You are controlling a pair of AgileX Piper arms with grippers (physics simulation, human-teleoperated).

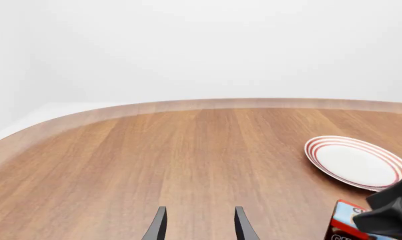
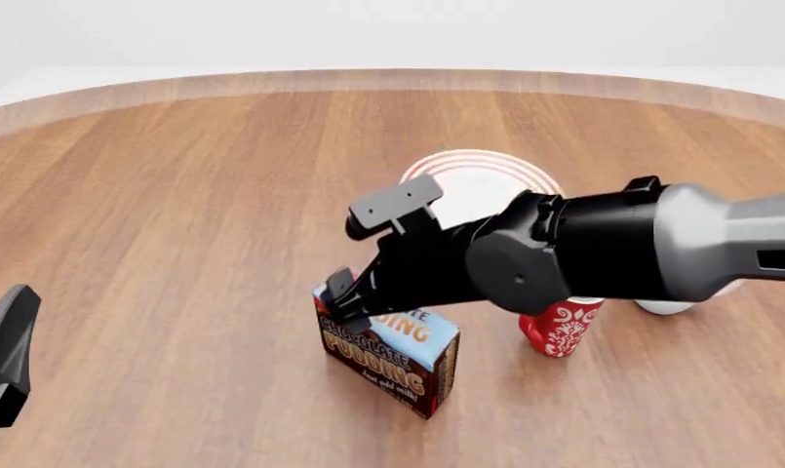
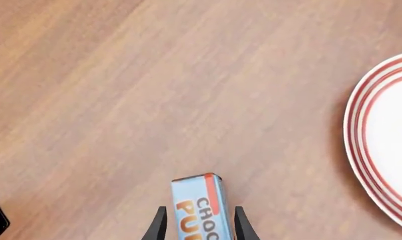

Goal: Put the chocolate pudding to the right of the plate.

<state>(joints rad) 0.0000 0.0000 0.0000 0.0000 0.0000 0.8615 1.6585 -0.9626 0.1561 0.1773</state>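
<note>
The chocolate pudding point(image 2: 392, 353) stands upright on the table in front of the plate point(image 2: 477, 183), its light-blue top up. My right gripper point(image 2: 342, 298) reaches in from the right and is down over the carton's left end. In the right wrist view the open fingers point(image 3: 159, 226) stand on either side of the carton's top point(image 3: 197, 207), with a small gap on each side. The plate point(image 3: 387, 140) lies beyond it. My left gripper point(image 1: 199, 227) is open and empty, far to the left point(image 2: 5, 353). The left wrist view also shows the plate point(image 1: 354, 162) and the carton point(image 1: 344, 225).
A red patterned mug point(image 2: 562, 328) stands just right of the carton, under my right arm. A white object point(image 2: 665, 308) shows partly from under the arm further right. The wooden table point(image 2: 171, 195) has a curved far edge.
</note>
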